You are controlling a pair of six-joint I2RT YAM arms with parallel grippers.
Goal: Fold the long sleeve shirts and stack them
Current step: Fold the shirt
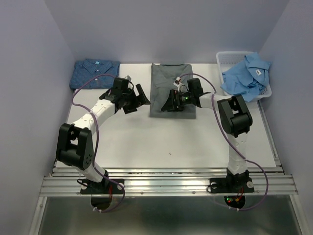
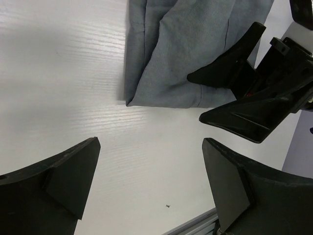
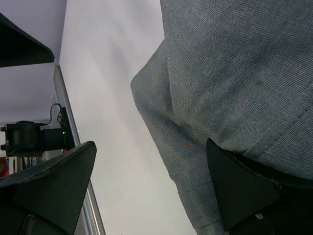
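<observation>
Your left gripper (image 2: pixel 150 143) is wide open and empty over the table (image 1: pixel 146 142), just beside the grey shirt (image 1: pixel 172 90). The right gripper (image 3: pixel 151 146) is also wide, one finger at the near hem, nothing pinched. Risk: you catch one layer and drag the fold open, or the grippers knock. Far left is the folded dark blue shirt (image 1: pixel 95 73). Far right, the light blue shirt (image 1: pixel 247 77) is crumpled in the basket (image 1: pixel 229 58). The collar tags are unreadable.
</observation>
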